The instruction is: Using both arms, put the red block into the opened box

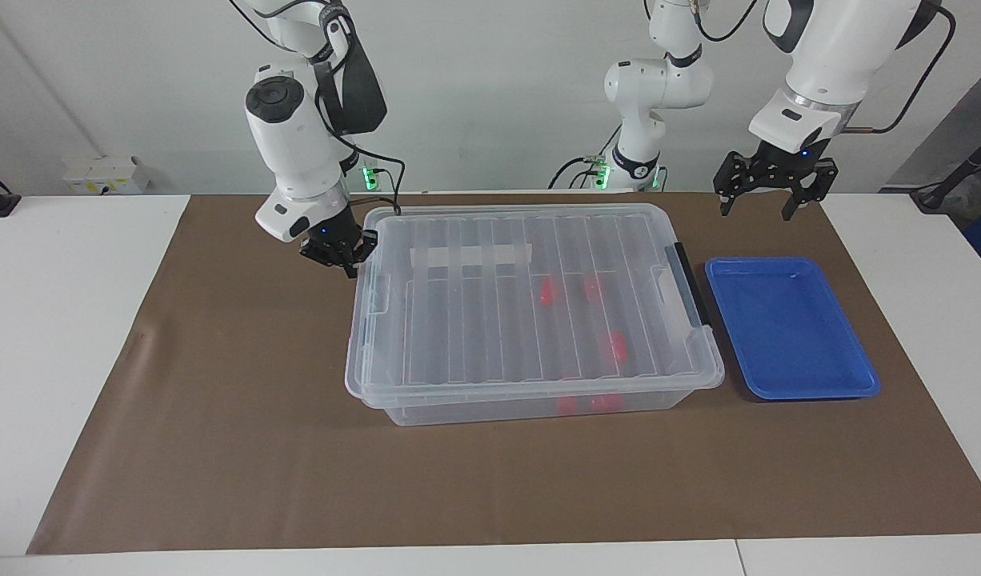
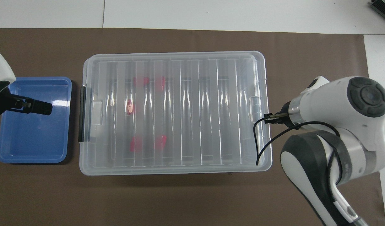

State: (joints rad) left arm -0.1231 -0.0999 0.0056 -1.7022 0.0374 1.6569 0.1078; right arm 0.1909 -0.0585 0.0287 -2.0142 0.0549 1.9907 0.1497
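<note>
Clear plastic storage bin (image 1: 530, 320) sits mid-table on brown paper (image 1: 218, 448), ribbed lid (image 1: 530, 296) on; red blocks (image 1: 614, 346) inside, toward the left arm's end. Right gripper (image 1: 348, 268) pinched shut, empty, just beside the bin's end. Left gripper (image 1: 770, 204) spread wide, empty, raised above the blue tray (image 1: 790, 328).

Overhead: red blocks (image 2: 161, 142) show through the lid (image 2: 176, 110). Left gripper (image 2: 38, 108) over the tray (image 2: 35, 147); right gripper (image 2: 269, 118) at the lid's edge.

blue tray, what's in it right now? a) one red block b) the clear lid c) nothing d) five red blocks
c: the blue tray lies bare, while the red blocks show through the ribbed lid inside the clear box.
</note>
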